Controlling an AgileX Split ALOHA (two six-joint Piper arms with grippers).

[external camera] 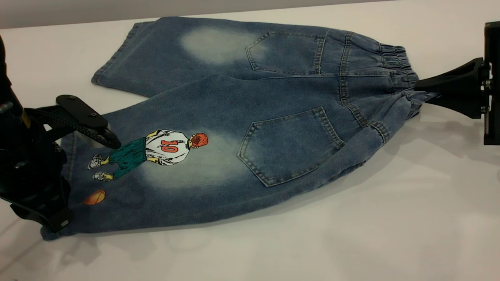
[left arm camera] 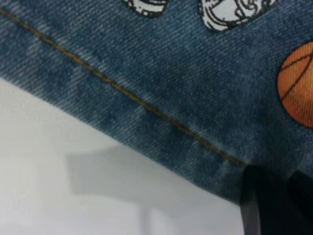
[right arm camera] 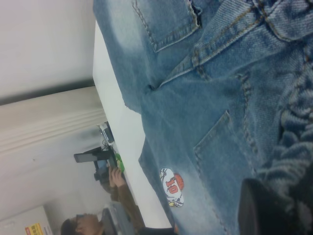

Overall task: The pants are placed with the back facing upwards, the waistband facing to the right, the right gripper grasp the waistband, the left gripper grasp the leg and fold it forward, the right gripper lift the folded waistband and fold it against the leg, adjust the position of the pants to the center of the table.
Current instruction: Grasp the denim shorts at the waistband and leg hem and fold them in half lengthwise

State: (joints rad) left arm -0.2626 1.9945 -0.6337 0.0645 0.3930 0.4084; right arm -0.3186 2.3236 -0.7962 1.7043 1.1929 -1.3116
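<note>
Underneath, white table — a person beyond.

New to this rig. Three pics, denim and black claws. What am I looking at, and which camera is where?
It is a table robot with two arms, each ending in a two-fingered gripper. The wide picture comes from a camera outside the rig; the other two come from cameras on the arms' wrists, so they see the cloth up close.

On the white table lie the pants, denim shorts spread back side up. The left gripper sits at the hem of the leg printed with a basketball player; the left wrist view shows that hem and an orange ball. The right gripper is shut on the waistband, bunching and lifting it slightly. In the right wrist view a person sits beyond the table.
</note>
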